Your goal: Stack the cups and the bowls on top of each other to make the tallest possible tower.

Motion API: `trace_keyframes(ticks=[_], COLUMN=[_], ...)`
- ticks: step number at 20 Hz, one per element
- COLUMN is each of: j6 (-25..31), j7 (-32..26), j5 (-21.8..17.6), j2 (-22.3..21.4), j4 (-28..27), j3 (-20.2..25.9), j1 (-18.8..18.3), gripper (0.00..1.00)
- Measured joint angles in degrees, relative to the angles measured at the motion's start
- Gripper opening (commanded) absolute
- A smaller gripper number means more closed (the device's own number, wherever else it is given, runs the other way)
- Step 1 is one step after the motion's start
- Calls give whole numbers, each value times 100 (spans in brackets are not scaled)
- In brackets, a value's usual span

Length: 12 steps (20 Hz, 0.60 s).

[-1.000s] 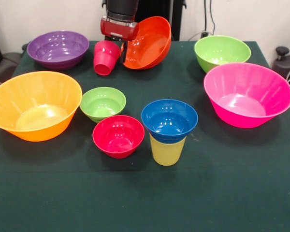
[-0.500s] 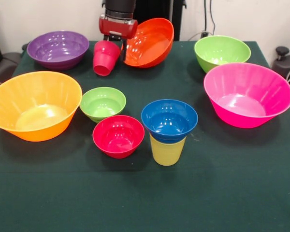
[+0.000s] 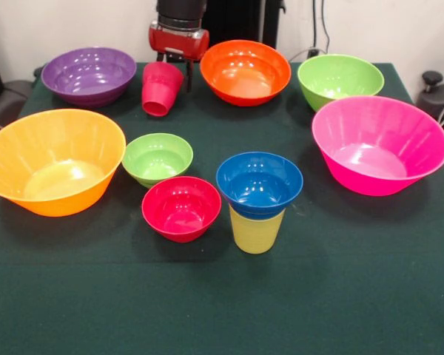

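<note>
The yellow cup (image 3: 256, 232) stands upright at the table's middle front with the small blue bowl (image 3: 259, 183) seated on its rim. The red cup (image 3: 160, 89) lies on its side at the back, its wide end at my gripper (image 3: 175, 65), which is open. The small red bowl (image 3: 181, 208) and small green bowl (image 3: 157, 158) sit left of the yellow cup. The medium orange bowl (image 3: 245, 72) sits flat just right of the gripper. The medium purple bowl (image 3: 89, 75) is at the back left.
A large orange-yellow bowl (image 3: 52, 160) fills the left side and a large pink bowl (image 3: 379, 144) the right. A medium green bowl (image 3: 340, 79) sits at the back right. The table (image 3: 222, 310) has a dark green cloth.
The orange bowl, tipped up on its edge against the gripper before, has dropped flat and sits further right. The gripper has risen slightly, still open.
</note>
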Motion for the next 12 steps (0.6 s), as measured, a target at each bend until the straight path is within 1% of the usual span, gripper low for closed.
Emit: trace_keyframes(ticks=[5, 8, 12], j6=[-32, -142, -251], j7=[0, 0, 0], j5=[0, 0, 0], j2=[2, 2, 2], j4=[-2, -3, -6], j3=[-28, -38, -40], j1=[105, 173, 180], gripper=[100, 100, 100])
